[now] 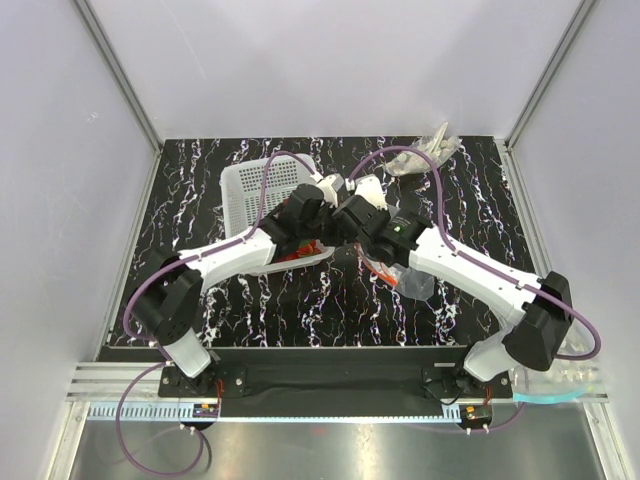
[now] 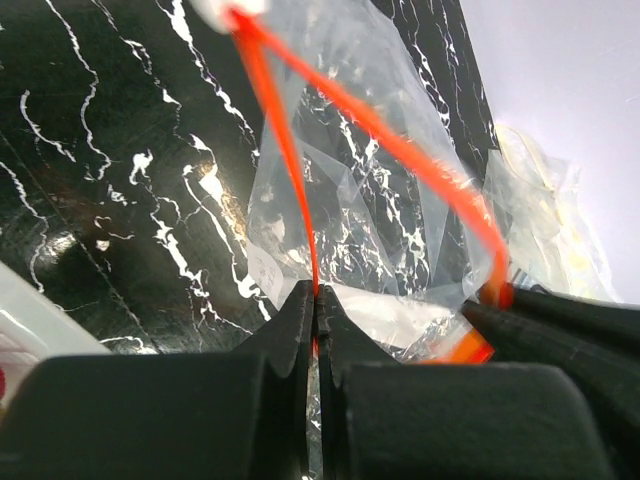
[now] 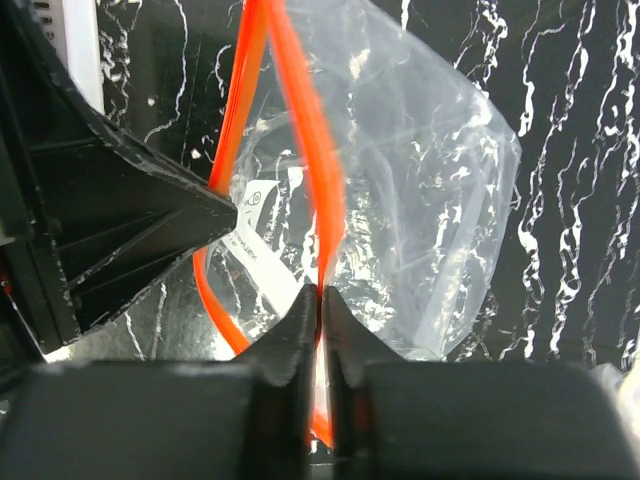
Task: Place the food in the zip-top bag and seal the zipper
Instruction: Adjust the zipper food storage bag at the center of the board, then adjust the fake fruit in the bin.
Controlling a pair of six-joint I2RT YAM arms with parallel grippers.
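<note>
The left fingers (image 2: 313, 305) are pressing together on one side of the zipper (image 2: 285, 150), pinching the thin orange-red strip right at their tips. The right fingers (image 3: 320, 300) are doing the same on the other side of the strip, closed tight with the orange band passing between them.

In the left wrist view the two orange lines are meeting at one far corner and spreading apart toward the two pairs of fingers, so the mouth is standing open between them. In the right wrist view the black wedge of the left fingers (image 3: 130, 215) is pointing in from the left, close beside the right pair.

The zip-top bag (image 3: 430, 200) is stretching away from both grips as a clear, creased film with a small printed white patch on it. Nothing is showing inside it. Whether its far end is resting on the desk (image 1: 300, 300) cannot be told.

From above, both arms are crossing toward each other over the middle of the black marbled desk, and the clear pouch is showing beneath the right arm. The food (image 1: 300, 250) is lying as red pieces at the near end of the white lattice basket (image 1: 245, 185), partly hidden under the left arm. A greyish clear plastic wad (image 1: 430, 150) is sitting at the far edge of the desk, well apart from the bag.
</note>
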